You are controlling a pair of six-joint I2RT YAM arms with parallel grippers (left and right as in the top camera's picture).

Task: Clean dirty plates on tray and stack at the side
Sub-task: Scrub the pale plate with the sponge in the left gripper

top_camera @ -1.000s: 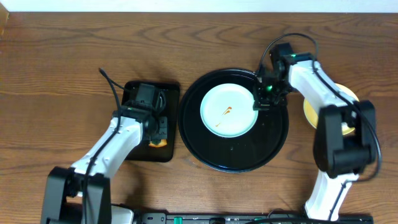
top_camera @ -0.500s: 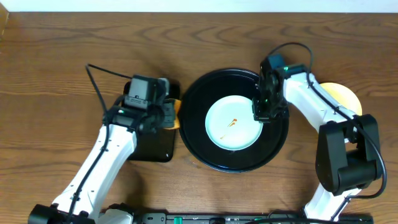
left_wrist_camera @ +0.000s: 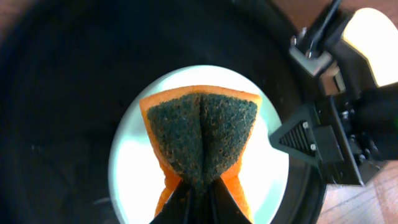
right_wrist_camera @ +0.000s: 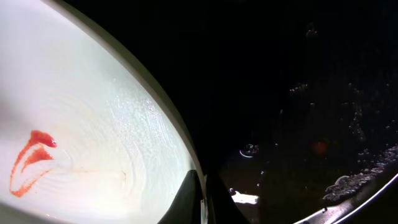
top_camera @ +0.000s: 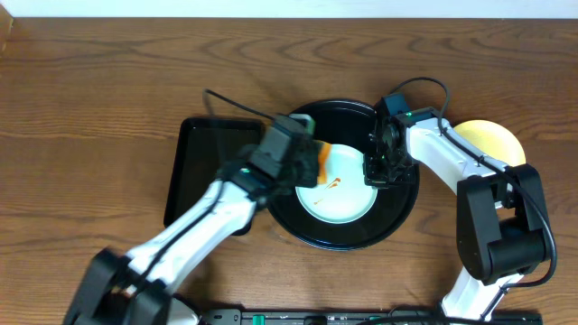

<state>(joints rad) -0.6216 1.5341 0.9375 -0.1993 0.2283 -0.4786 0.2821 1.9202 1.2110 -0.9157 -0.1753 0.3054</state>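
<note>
Bench (top_camera: 90,90): brown wood grain, with a pale wall strip along the far edge.
Round black tray (top_camera: 397,212): glossy, mid-bench, in the same spot as a second ago.
Pale blue plate (top_camera: 348,203): lying inside the round tray; it has slid a little toward the near side of the tray since a second ago.
Sauce smear (right_wrist_camera: 31,163): a thin orange-red squiggle near the plate's middle, unwiped.
Right pincer (top_camera: 379,167): closed on the blue plate's right rim, one finger on the plate side and one on the tray side; it has come nearer along with the plate.
Left pincer (left_wrist_camera: 199,199): clamped on a sponge (left_wrist_camera: 202,140), orange with a dark green scouring face that folds at the pinch.
Left arm: a second ago over the rectangular black tray (top_camera: 194,171); it has swung right and now reaches over the round tray.
Sponge position: over the plate's upper-left part; I cannot tell whether it touches.
Rectangular tray: now uncovered, left of the round tray.
Pale yellow plate (top_camera: 492,140): on the bench right of the round tray, partly behind the right arm.
</note>
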